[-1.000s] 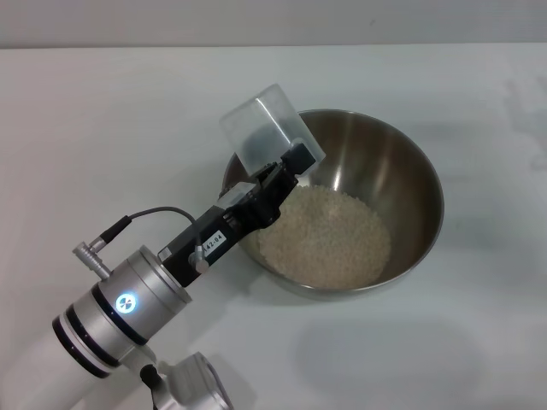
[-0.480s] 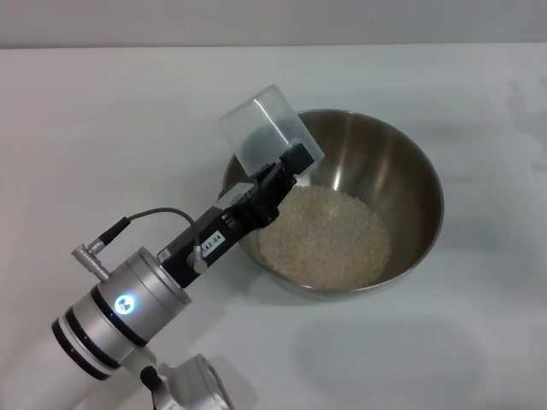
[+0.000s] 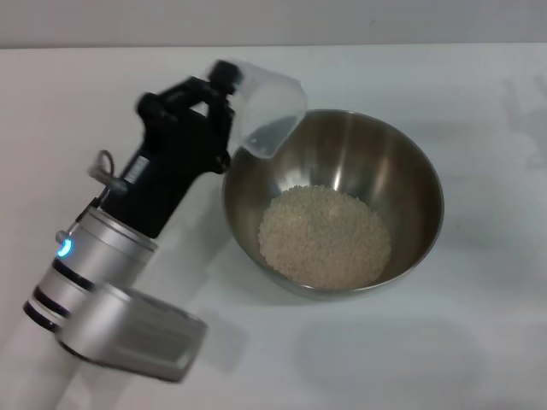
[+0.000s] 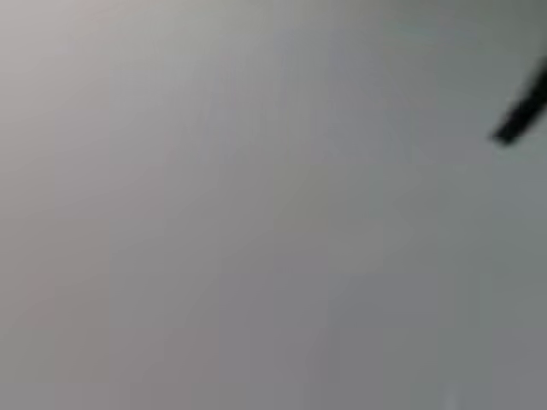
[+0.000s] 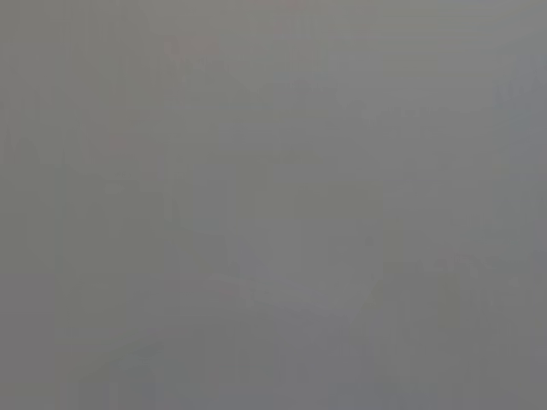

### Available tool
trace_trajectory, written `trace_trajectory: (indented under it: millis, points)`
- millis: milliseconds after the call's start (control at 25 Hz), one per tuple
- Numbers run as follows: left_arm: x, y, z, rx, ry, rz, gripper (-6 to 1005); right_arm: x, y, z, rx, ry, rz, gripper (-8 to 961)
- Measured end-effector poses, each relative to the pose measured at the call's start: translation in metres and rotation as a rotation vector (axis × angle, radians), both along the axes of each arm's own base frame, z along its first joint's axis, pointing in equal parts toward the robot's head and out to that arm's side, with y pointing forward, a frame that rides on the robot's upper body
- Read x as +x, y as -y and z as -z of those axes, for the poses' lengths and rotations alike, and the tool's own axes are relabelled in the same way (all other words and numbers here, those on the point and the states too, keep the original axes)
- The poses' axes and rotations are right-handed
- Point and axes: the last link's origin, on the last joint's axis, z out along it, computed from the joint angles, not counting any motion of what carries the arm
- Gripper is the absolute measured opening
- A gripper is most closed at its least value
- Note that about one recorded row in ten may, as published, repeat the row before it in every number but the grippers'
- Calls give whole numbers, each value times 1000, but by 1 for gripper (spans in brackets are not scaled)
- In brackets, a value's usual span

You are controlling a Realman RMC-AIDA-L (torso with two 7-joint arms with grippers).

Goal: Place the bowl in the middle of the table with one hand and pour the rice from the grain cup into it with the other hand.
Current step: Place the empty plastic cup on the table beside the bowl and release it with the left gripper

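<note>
The steel bowl (image 3: 367, 162) stands on the white table (image 3: 102, 85) a little right of centre, with a heap of pale rice (image 3: 325, 235) in its bottom. My left gripper (image 3: 224, 85) is shut on the clear grain cup (image 3: 269, 107) and holds it tilted in the air at the bowl's far left rim, its mouth turned up, away from the bowl. The cup looks empty. My right gripper is out of view. The left wrist view shows only a blurred grey surface and a dark streak (image 4: 521, 111); the right wrist view shows plain grey.
The table's far edge (image 3: 273, 46) runs across the top of the head view, with a grey wall behind it. My left arm (image 3: 102, 265) crosses the near left part of the table.
My left wrist has rolled and drawn back to the left. The cup has swung from steeply tipped over the bowl to a lower tilt at the far left rim. The bowl and rice have not moved.
</note>
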Motion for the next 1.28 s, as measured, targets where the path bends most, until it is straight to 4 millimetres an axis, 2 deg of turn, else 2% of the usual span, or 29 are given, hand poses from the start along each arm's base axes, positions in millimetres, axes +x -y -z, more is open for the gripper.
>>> trace_trajectory:
  millis: [200, 440, 600, 960, 1280]
  points:
    - [-22, -17, -6, -175, 323, -239, 29, -2, -1, 1, 0, -4, -8, 516]
    - [-58, -41, -9, -258, 626, -543, 30, -8, 0, 3, 2, -27, -28, 516]
    - [-76, -48, -11, -303, 778, -658, 30, -8, 1, 3, 4, -30, -31, 517]
    - [-96, -54, -7, -353, 891, -804, 31, -10, 2, 3, 8, -31, -41, 516]
    - [-102, -54, -6, -371, 921, -837, 32, -9, 2, 2, 7, -29, -40, 516]
